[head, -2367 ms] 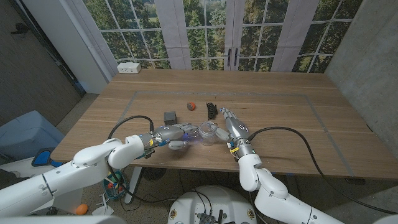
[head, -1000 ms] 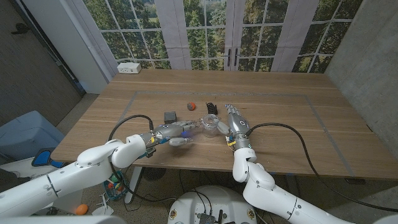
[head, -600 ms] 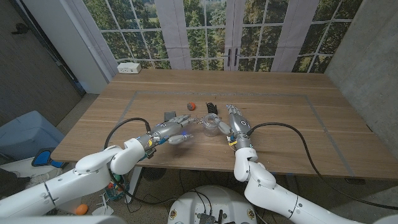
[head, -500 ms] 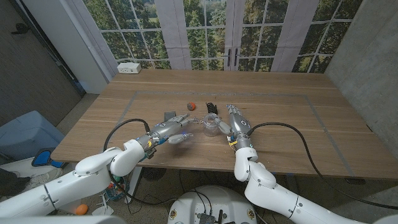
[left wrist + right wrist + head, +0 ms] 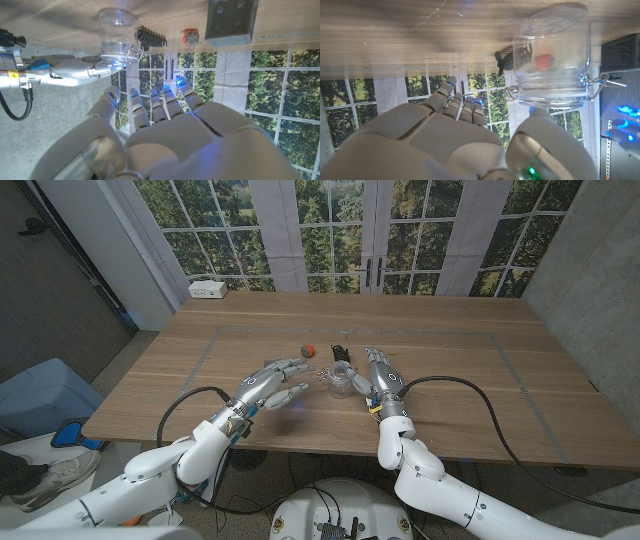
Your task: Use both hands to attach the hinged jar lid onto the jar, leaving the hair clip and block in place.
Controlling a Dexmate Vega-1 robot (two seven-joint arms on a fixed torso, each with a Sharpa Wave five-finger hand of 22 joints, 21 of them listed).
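**Left hand lifts off the jar**

Lifted and drawn back from the jar (image 5: 340, 378), the left hand (image 5: 272, 382) hovers above the bench (image 5: 450, 380), fingers spread, empty. Right hand (image 5: 381, 378) stands beside the jar, thumb apparently touching it, fingers straight.

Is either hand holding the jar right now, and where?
Left hand holds nothing, fingers apart. Right hand stands beside the jar; whether it grips it cannot be told.
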